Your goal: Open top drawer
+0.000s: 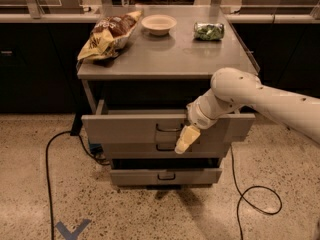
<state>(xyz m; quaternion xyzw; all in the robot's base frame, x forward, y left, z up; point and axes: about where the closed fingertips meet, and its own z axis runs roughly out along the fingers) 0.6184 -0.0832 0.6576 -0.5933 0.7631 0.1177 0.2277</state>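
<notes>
The top drawer [125, 129] is the widest grey drawer of the metal cabinet, and it stands pulled partly out toward me. Its small dark wire handle [167, 128] is at the centre of its front. My gripper [183, 142], cream-coloured on a white arm, hangs in front of the drawer front, just right of and below the handle. Its tip reaches down over the middle drawer [135, 151]. The inside of the top drawer is hidden under the cabinet top.
On the cabinet top [165, 59] lie a chip bag [107, 36], a white bowl [158, 23] and a green can [209, 31]. The bottom drawer [165, 176] is slightly out. Cables run over the floor at left [47, 159] and right [250, 196]. Dark counters stand behind.
</notes>
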